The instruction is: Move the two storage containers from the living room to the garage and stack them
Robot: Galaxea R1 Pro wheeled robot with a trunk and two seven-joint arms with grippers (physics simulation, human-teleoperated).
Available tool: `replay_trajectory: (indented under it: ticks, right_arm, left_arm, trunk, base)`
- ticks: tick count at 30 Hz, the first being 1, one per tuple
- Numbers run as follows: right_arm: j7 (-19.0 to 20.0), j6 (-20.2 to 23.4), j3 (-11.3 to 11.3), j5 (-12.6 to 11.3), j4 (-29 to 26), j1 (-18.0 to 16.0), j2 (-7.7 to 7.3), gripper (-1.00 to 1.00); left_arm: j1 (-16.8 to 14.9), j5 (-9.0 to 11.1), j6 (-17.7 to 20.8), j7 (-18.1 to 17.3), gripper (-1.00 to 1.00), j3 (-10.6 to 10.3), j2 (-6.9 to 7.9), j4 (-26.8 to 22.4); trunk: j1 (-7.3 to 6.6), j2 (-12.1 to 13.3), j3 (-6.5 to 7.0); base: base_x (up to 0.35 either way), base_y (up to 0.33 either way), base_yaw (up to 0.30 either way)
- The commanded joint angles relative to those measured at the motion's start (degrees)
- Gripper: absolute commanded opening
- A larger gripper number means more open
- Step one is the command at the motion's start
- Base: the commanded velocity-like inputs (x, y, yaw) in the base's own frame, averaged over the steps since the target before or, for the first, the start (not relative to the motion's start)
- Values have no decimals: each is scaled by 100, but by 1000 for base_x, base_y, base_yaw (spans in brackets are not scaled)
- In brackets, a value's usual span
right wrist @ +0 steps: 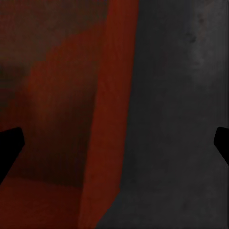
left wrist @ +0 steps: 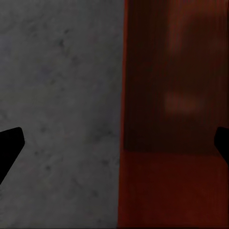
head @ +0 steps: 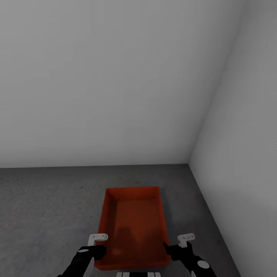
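Setting an orange-red bin (head: 132, 231) down on the grey concrete floor (head: 50, 200) in the garage corner.

The left gripper (head: 99, 246) and right gripper (head: 174, 246) straddle the bin's side walls, fingers spread wide in the wrist views, apparently gripping nothing. Only one bin shows, so the next move is probably backing away to fetch or stack the other.

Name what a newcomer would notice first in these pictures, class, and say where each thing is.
First, the orange-red storage container, open-topped, on the grey concrete floor near the corner of two white walls. Next, the left claw and right claw, one at each long side wall, each with its fingers spread astride the wall.
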Motion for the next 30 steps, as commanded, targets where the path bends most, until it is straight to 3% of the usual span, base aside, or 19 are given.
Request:
replay_trajectory:
  ticks: [1, 13, 30]
  right_arm:
    - [1, 8, 22, -46, -4, -1, -7, 100]
    - [-1, 9, 24, -54, -4, -1, -7, 100]
    - [-1, 9, 23, -60, 5, -1, -7, 100]
  left_arm:
    - [0, -3, 30, 9, 100, 10, -8, -9]
    - [0, 2, 30, 9, 100, 9, -6, -9]
    - [0, -6, 22, 9, 100, 9, -14, -9]
  trunk:
    - [-24, 40, 14]
    - [-287, 521, 229]
    - [-661, 1203, 535]
  base:
    - [0, 0, 0]
    - [-14, 0, 0]
    - [-317, 0, 0]
